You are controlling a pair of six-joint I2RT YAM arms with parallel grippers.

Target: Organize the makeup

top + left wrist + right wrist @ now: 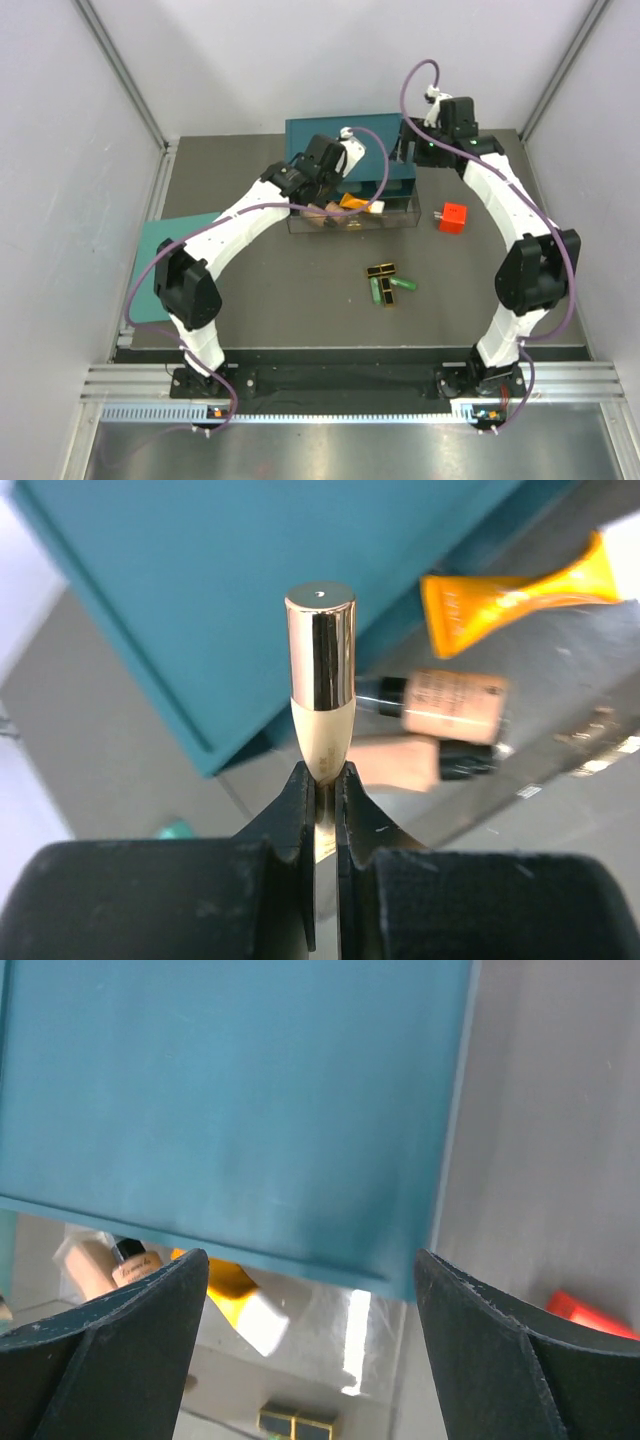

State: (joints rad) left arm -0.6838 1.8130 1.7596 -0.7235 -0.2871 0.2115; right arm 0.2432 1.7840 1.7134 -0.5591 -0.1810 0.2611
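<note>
Black fingers of the left gripper (322, 785) are filling the bottom of the left wrist view, pinching shut on the cream slim tube (321, 730) by its very tail, gold cap pointing away. The gripper is hanging over the clear bin (403, 216) at the far middle of the table (300, 310).

- Inside the bin: orange-white tube (520, 592) and two tan bottles (447, 705), lying flat and close together.
- Teal box (330, 140) is standing just behind the bin, toward the table's far edge.
- Not yet sorted: green sticks (402, 284) and black-and-gold cases (381, 270) are lying in a loose cluster mid-table, well apart from the bin.
- Red cube (453, 216) is sitting just right of the bin.

Risks, as judged from here:
- The grip is taking only the tube's thin end, so the tube could pivot or slip out between the pads.
- A release from height could bounce it off the bottles or over the bin's wall.
- A low approach could clip the bin's wall or the teal box and shove either one.

Right gripper (312, 1345) is standing wide apart and holding nothing, hovering over the teal box near its right corner. A descent there could knock the box into the bin.
</note>
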